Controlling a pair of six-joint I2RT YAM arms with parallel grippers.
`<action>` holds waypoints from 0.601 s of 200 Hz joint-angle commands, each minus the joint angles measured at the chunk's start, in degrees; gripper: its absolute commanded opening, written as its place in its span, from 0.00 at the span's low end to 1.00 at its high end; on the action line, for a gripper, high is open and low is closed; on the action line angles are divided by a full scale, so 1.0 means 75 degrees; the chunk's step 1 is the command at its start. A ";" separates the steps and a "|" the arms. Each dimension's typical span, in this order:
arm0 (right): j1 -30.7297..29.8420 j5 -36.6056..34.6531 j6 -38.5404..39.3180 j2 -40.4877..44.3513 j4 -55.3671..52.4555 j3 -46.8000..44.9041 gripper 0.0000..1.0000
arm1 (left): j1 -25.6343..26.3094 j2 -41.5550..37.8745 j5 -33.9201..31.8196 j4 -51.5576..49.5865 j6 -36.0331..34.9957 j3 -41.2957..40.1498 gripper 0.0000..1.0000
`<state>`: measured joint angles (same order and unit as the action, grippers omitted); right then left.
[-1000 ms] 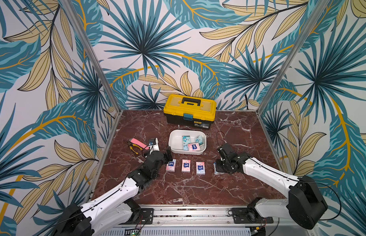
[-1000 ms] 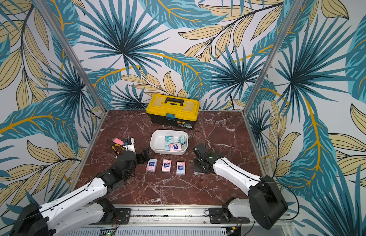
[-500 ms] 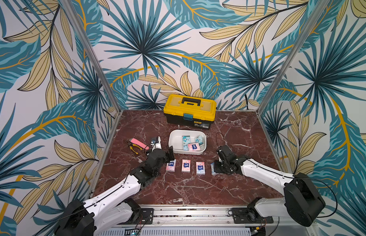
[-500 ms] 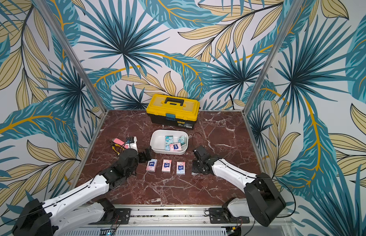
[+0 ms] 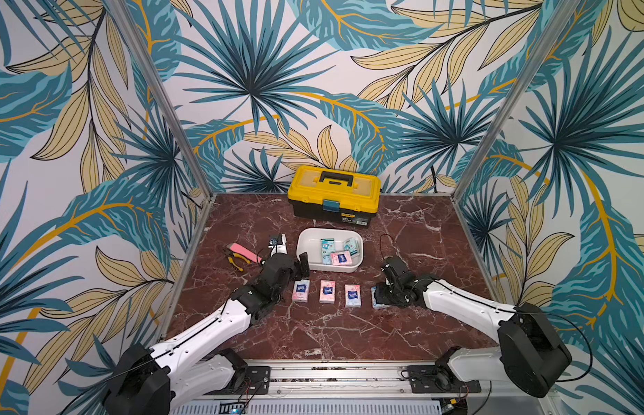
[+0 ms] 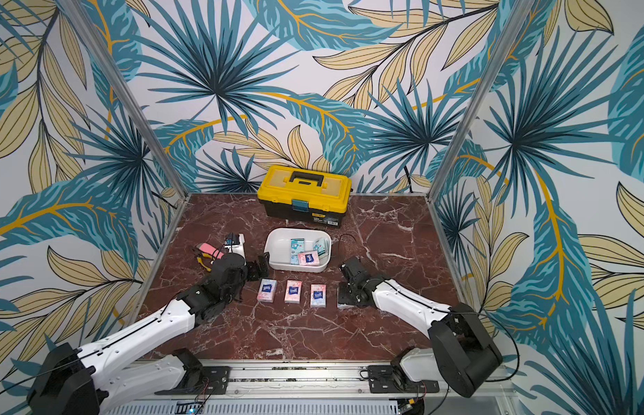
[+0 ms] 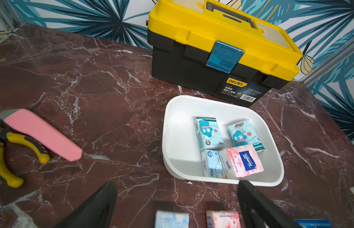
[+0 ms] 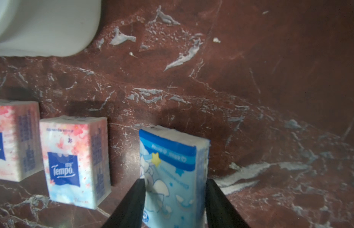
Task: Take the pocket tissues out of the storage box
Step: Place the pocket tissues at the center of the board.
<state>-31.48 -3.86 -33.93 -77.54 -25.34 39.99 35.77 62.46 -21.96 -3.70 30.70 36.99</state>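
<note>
Currently you count four pocket tissues [image 7: 242, 160] inside the storage box [image 7: 166, 122] and four in a row on the desk [image 5: 403, 222] just beside it. Left gripper [image 7: 176, 183]: jaws wide, empty, beside the box. Right gripper [image 8: 174, 180]: jaws flank a light blue packet [image 8: 172, 158] at the row's end; grip or not, you cannot tell.

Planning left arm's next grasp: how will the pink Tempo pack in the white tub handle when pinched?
Probably soft and light: the pink Tempo pack has puffy, rounded film-wrapped edges, so it may squash when pinched. The smooth wrap could slip. It lies tilted on a light blue pack, so it may rock or drag that one.
</note>
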 commanded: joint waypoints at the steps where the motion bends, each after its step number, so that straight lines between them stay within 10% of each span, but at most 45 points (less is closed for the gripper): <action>1: 0.0016 -0.0409 -0.0030 0.0058 -0.0347 0.0085 0.58 | -0.0136 0.0304 0.0390 -0.0563 0.0184 0.0701 1.00; 120: 0.0164 -0.1076 0.0188 0.1202 -0.1261 0.1017 0.89 | -0.0566 0.4063 0.2184 -0.3361 -0.0262 0.4657 1.00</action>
<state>-30.70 -9.61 -33.19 -69.93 -32.05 46.89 32.23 88.47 -8.80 -22.22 30.65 65.32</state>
